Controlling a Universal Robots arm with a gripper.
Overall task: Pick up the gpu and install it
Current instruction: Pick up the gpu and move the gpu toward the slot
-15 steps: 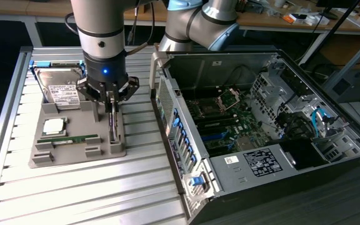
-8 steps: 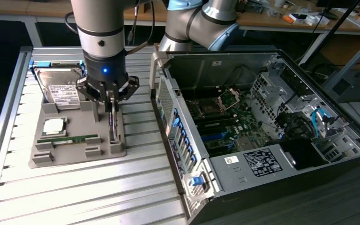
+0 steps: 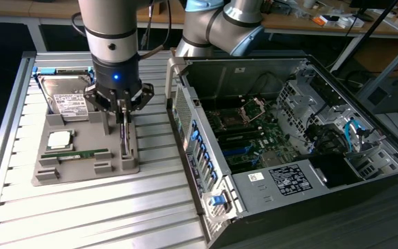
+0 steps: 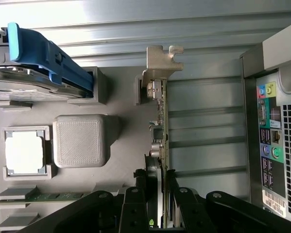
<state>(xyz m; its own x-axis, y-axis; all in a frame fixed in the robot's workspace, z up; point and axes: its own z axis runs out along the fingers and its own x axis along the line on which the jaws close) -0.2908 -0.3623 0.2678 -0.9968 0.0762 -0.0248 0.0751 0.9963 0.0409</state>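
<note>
The gpu [image 3: 125, 139] stands on its long edge in a slot of the grey holder tray [image 3: 116, 167] on the exterior view's left. In the wrist view the gpu [image 4: 160, 111] is a thin dark card with a silver end bracket at its far end. My gripper [image 3: 123, 115] reaches straight down over the card's middle. In the wrist view my gripper [image 4: 160, 171] has one black finger on each side of the card, pressed against it. The gpu's lower edge still looks seated in the tray [image 4: 121, 170].
The tray also holds a hard drive [image 3: 66, 98] with a blue rail, a processor chip [image 3: 59, 138] and a green memory stick [image 3: 74, 154]. The open computer case [image 3: 206, 155] lies on the exterior view's right, its motherboard [image 3: 247, 135] exposed. A slatted metal table [image 3: 102, 212] lies underneath.
</note>
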